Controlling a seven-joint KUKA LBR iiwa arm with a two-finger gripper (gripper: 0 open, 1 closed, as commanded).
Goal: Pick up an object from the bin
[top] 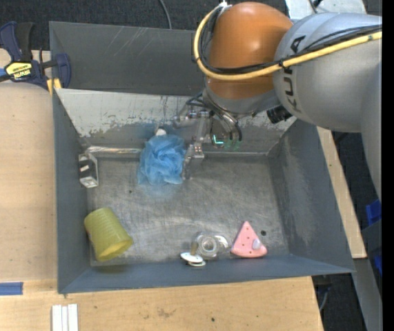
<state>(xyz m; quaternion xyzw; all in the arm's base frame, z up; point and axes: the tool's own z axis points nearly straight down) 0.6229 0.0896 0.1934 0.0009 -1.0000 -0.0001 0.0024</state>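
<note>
**Claw low beside the blue puff at the bin's far wall**

From where I stand, the claw [198, 147] hangs low in the grey metal bin [69, 219], close to the far wall and a little right of its middle. It is under the round orange cover [245, 47] on the wrist of the silver arm [335, 67]. Just beside it, on its left, lies a crumpled blue mesh bath puff [162, 161], the nearest thing to it. The claw looks to be at the puff's right edge, perhaps touching it. Whether it is spread or pressed together I cannot tell, as the wrist hides too much.

If the puff is the pick, I'd judge the claw sits too far to one side. It should be centred over the bulk of the mesh and go deep enough to gather a good bunch. A nip at the loose edge may slip out on the lift. The puff is soft and light, so it should squash rather than push back.

The far wall is close behind, so there is little room to shift that way. The other things lie well apart:
- a small clear plastic piece [87, 170] against the left wall
- a yellow ribbed plastic cup [107, 234] on its side in the near left corner
- a clear ring-shaped object [207, 247] along the near edge
- a pink triangular wedge [250, 241] just beside the ring

None of them looks to stand in the way.
</note>
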